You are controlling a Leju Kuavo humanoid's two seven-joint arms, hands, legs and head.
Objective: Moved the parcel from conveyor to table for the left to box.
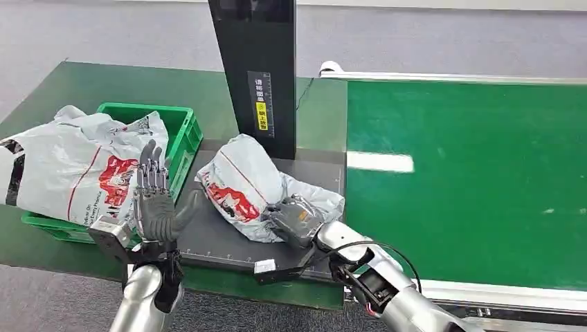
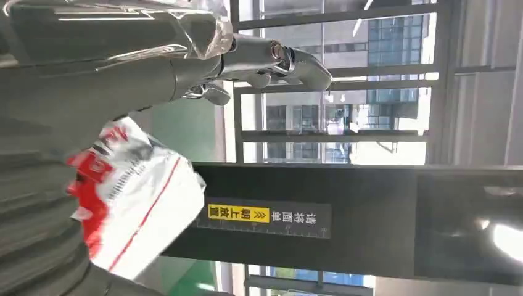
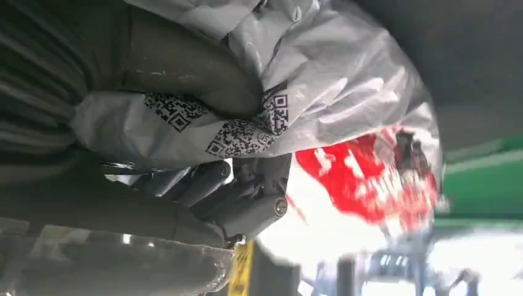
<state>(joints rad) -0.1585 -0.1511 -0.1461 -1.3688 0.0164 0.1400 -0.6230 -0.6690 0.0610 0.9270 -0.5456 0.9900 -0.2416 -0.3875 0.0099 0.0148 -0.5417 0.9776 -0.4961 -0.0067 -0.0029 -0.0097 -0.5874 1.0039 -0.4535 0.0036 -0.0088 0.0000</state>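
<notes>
A green table runs along the left, with a green conveyor belt [image 1: 471, 180] adjoining it on the right. At the table's left edge sits a green plastic crate [image 1: 183, 135], and a large grey plastic mailing bag with red print [image 1: 69, 169] lies across its top, overhanging its left side.

Just right of the crate, near the table's front edge, the robot's left hand [image 1: 154, 200] is raised upright with its palm facing forward. Its fingers [image 1: 151, 169] are spread apart and it holds nothing. In the left wrist view this hand [image 2: 247, 61] shows with fingers extended in open air.

Right of that hand, a dark grey flat platform [image 1: 214, 235] lies on the table, reaching to the edge beside the conveyor. A tall black upright post bearing a yellow label [image 1: 259, 76] stands at the platform's back edge.

The parcel, a crumpled grey plastic mailer with red print [image 1: 242, 187], rests on the platform in front of the post. The right hand [image 1: 294, 221] grips the parcel's near right end. In the right wrist view, the thumb presses into the mailer [image 3: 296, 92] over printed square codes, with the darker fingers [image 3: 240, 197] closed against its other side.
</notes>
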